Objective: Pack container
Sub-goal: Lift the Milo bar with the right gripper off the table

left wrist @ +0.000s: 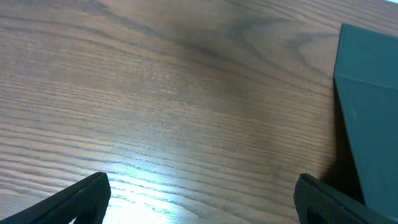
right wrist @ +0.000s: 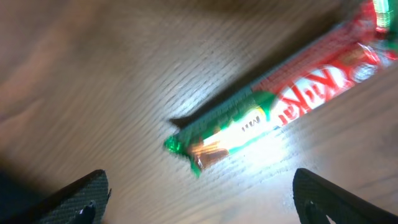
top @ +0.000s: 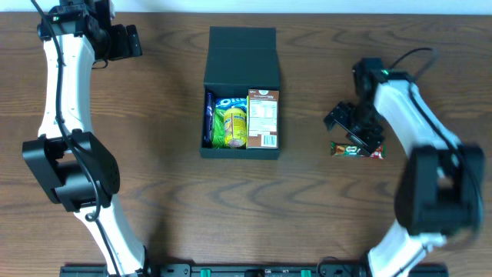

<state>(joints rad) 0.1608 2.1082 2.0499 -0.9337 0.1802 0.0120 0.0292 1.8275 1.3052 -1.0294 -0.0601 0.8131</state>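
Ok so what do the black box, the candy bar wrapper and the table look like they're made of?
The black box: probably cardboard, matte; flat folded flap lid with a crease, no shine. The candy bar wrapper: glossy plastic or foil film; bright glare, crimped end. The table: wood or wood-look laminate, slight sheen; grain lines, soft reflection.

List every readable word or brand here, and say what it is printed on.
"KitKat": red and green candy bar.
Small word on the bar's green end: too blurred to read.
"OREO": blue packet in the box.
Fine print on the brown packet: too small to read.
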